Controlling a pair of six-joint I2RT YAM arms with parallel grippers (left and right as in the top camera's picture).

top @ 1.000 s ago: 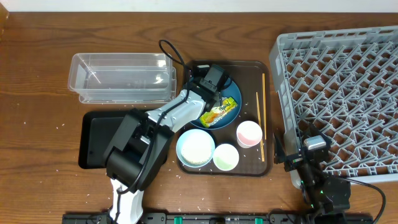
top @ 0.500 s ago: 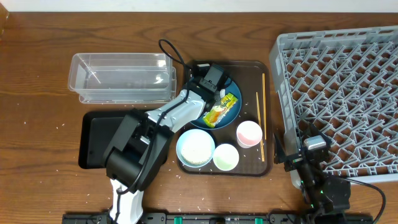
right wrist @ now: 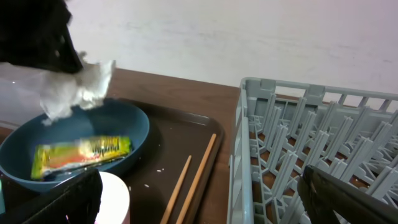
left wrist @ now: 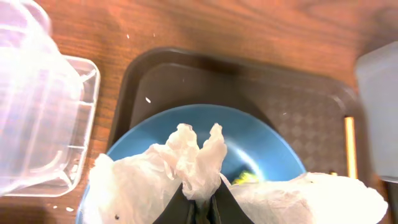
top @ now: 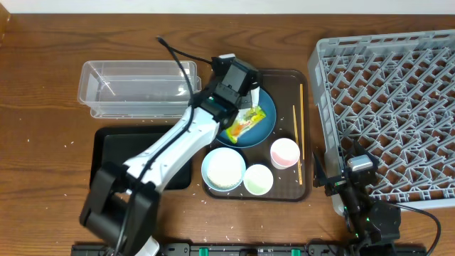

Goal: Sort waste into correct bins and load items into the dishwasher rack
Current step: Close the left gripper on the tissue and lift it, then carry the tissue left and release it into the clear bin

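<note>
Lifted since earlier, the tissue point(left wrist: 186, 165) is being gripped above the blue plate point(left wrist: 249, 134) by the left gripper point(left wrist: 200, 208). Binning is presumably being prepared.

Table point(top: 43, 107): brown wood, visible grain, low sheen
Tub point(top: 135, 89): clear plastic, glossy, smooth
Black tray point(top: 106, 146): matt plastic
Serving tray point(left wrist: 298, 112): brown, fine pebbled texture, dull
Plate point(right wrist: 124, 118): blue, smooth, glazed-looking shine
Tissue point(left wrist: 186, 162): white paper, crumpled, soft matt
Wrapper point(right wrist: 81, 152): shiny printed film
Rack point(top: 384, 78): grey moulded plastic, matt
Chopsticks point(top: 301, 114): pale bare wood
</note>
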